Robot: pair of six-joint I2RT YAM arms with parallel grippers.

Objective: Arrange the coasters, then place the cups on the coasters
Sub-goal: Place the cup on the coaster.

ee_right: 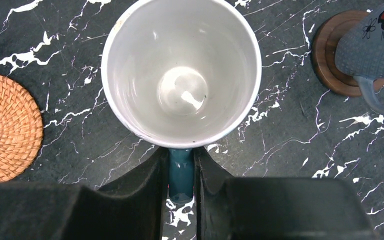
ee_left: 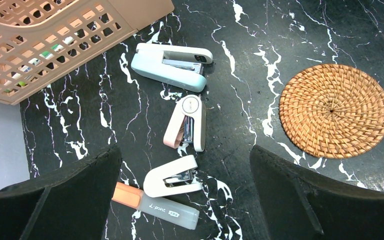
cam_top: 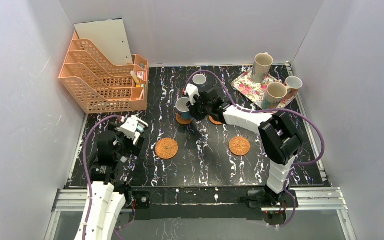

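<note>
Gripping the blue cup (ee_right: pixel 181 70) by its handle (ee_right: pixel 181 175) with the right hand (ee_right: pixel 181 156): a narrow pinch, fingers (ee_right: pixel 145 195) snug on both sides, no gap to be seen, though hard to say how firmly. Looking straight down into the white inside, so upright, with the handle pointing back at the wrist, dead in line with the hand's reach. Standing, by the overhead view, on a brown coaster (cam_top: pixel 182 120) out at mid-bench (cam_top: pixel 205 160); hidden under the cup from the wrist, so no judging how well centred. Spotting, off to the upper right of the wrist view, a second blue cup (ee_right: pixel 370 42) on a dark wood coaster (ee_right: pixel 327 57), apart but near enough to mind when backing off along the handle line. Counting a bare wicker coaster (ee_right: pixel 7 127) to the left, a second wicker coaster (cam_top: pixel 239 145) nearer the right base, and another brown coaster (cam_top: pixel 215 120) half under the right arm. Yet to be placed: a beige cup (cam_top: pixel 262 66), a second beige cup (cam_top: pixel 275 94) and a small cup (cam_top: pixel 294 83) on the floral tray (cam_top: pixel 247 82), all nearer the right arm. Keeping out of it, the left hand (cam_top: pixel 132 126): spread wide, empty, over the staplers (ee_left: pixel 185 122) by the file rack (cam_top: pixel 105 80).
</note>
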